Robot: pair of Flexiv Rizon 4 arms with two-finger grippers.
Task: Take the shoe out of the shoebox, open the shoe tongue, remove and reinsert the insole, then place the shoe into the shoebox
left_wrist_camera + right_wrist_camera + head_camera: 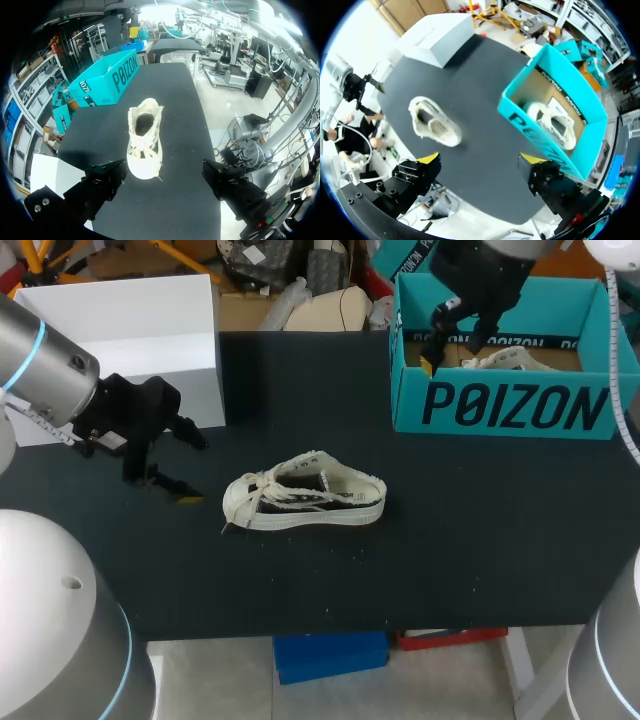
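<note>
- While the shoe (305,492) sits out on the surface (480,540) with its toe toward 9 o'clock, I'd call step one done.
- Shoebox (500,405) is at 2 o'clock from it, well apart; a second shoe (510,360) lies inside.
- Left end effector (190,470): fingers wide apart, holding nothing, near the toe at 9 o'clock and lined up on it in the wrist view.
- Right end effector (452,350): fingers wide apart, holding nothing, over the shoebox's left end.
- Laces (255,490) look tied; the shoe's inside is too dark to read.
- My read: tongue, insole out/in and reboxing are all left.
</note>
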